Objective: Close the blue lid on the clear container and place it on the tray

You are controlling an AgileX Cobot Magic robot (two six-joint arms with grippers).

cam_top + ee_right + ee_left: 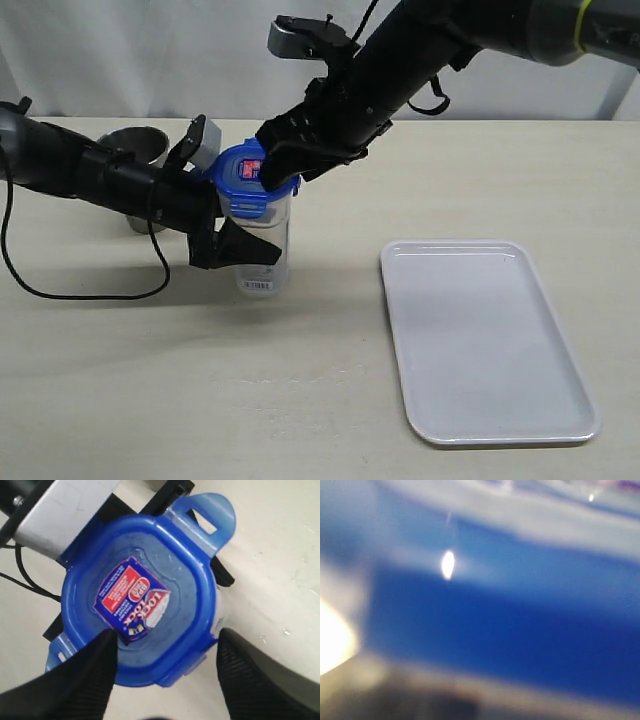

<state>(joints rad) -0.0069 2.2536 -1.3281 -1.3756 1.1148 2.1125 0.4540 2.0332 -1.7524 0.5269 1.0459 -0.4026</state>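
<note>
The clear container (272, 236) stands upright on the table, its white barcode label (258, 285) near the base. The blue lid (247, 184) sits on its mouth with the red and blue sticker (131, 598) up; at least one flap tab (210, 515) sticks outward. My left gripper (240, 240) reaches in from the left and is shut on the container just under the lid. The left wrist view holds only a blurred blue lid (520, 630). My right gripper (167, 640) hovers open over the lid, one finger (95, 665) above the sticker's edge, the other past the rim. The white tray (490, 340) lies to the right.
A steel cup (132, 148) stands behind the left arm at the back left. The left arm's black cable (90, 290) loops over the table in front of it. Bare table lies between the container and the tray.
</note>
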